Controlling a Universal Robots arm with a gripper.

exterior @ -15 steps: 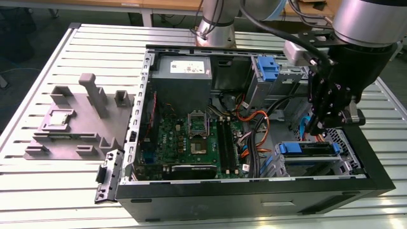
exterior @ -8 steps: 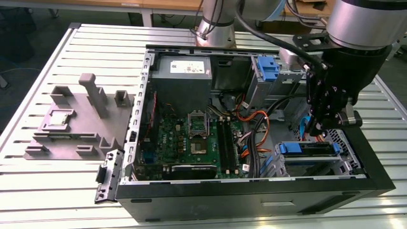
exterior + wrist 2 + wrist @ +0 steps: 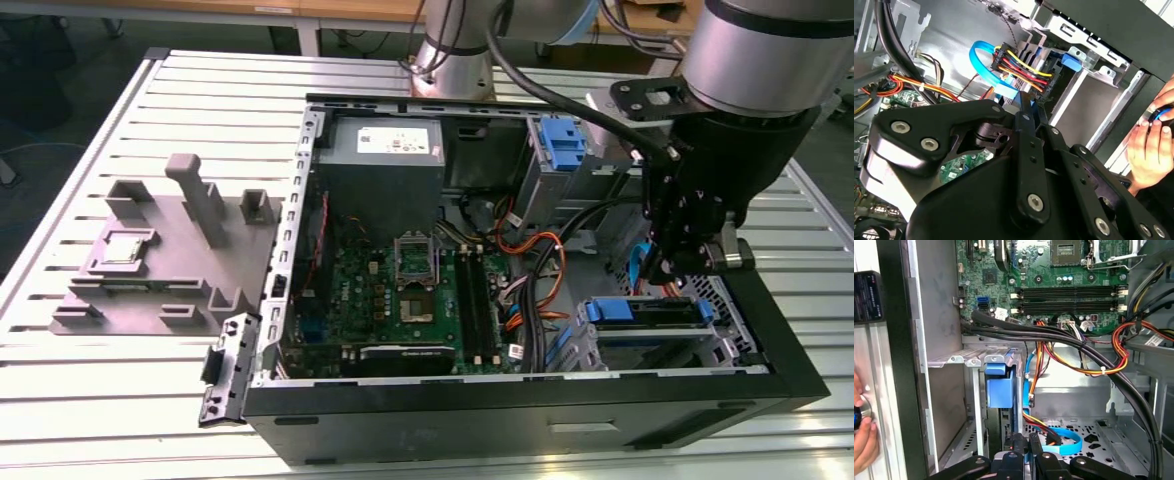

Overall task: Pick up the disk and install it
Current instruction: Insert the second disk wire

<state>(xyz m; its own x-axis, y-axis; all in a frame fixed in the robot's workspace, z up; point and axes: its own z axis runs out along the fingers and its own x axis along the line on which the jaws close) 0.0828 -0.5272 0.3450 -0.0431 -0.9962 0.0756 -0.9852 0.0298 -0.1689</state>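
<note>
Tool (image 3: 677,262) just above disk (image 3: 646,312)

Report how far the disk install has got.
Looks done: the disk, in its blue carrier, sits in the drive cage at the exterior view's right of the open computer case. In hand: the tool hangs just above it, beside the cables. Left: whether the disk is fully seated can't be judged.

The exterior view looks steeply down on the open black computer case (image 3: 534,400) from its near side. Both wrist views sit close inside it, sharing the blue-handled metal drive cage (image 3: 1074,62) (image 3: 996,385).
</note>
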